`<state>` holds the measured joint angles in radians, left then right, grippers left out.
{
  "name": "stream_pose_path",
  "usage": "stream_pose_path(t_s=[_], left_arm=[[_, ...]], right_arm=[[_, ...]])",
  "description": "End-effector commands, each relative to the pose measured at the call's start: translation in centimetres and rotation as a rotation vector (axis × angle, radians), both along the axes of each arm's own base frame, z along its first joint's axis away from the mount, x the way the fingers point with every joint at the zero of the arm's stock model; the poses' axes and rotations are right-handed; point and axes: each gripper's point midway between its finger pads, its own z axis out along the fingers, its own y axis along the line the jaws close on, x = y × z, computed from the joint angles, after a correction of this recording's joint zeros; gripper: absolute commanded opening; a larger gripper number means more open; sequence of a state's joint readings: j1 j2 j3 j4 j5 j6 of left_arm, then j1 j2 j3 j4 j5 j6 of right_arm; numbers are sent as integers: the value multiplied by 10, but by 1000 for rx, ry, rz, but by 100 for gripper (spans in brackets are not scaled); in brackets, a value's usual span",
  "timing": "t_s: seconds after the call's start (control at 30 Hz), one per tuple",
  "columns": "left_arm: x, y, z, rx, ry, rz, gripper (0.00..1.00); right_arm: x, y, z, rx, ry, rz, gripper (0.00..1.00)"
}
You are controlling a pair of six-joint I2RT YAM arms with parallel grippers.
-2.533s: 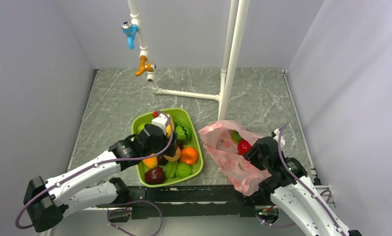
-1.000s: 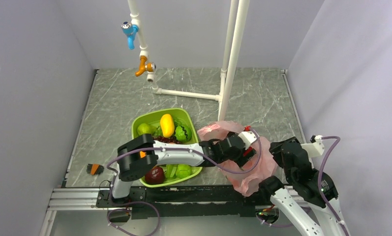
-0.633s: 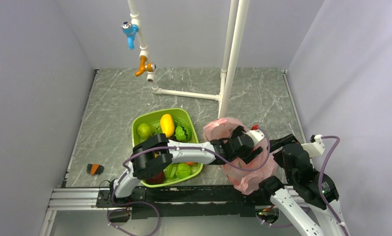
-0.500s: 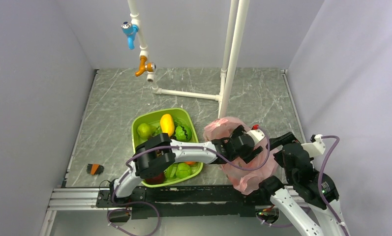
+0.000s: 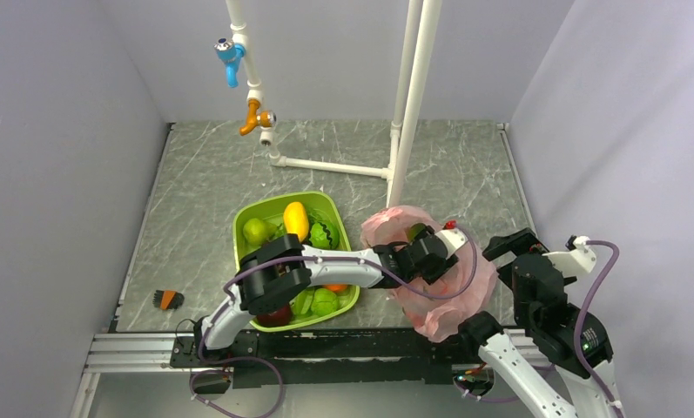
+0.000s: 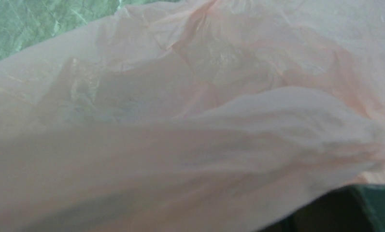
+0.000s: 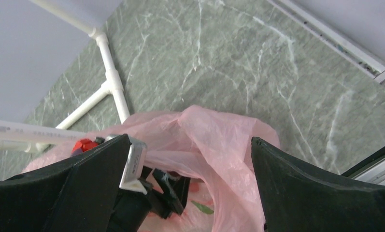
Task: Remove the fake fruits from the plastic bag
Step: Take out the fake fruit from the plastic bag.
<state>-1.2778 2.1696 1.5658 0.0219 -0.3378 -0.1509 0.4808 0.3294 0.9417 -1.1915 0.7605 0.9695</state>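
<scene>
Plastic bag (image 5: 439,305) at table (image 5: 204,174) edge, L pincer (image 5: 419,255) inside, R pincer (image 7: 190,140) agape

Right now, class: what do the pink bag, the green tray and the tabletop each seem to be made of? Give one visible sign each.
Pink bag: thin plastic film, translucent; it crinkles and folds. Green tray: probably moulded plastic, smooth, evenly coloured. Tabletop: looks like grey-green marble, white veins; possibly printed.
</scene>
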Motion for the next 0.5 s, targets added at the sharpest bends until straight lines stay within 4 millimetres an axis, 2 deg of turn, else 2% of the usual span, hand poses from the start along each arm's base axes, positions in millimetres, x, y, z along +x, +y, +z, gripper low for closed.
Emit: stream_pose_path(t_s=[0.0,0.17,0.47], left_arm=[[-14,3,56,-101,27,-56,48],[-39,9,81,-193,100,-143,47],[-66,21,117,-259,184,-221,45]], right_arm=[[5,-10,23,-14,-88,-57,100],[15,-1,11,-36,-56,-21,100],[20,5,10,-26,-58,4,100]])
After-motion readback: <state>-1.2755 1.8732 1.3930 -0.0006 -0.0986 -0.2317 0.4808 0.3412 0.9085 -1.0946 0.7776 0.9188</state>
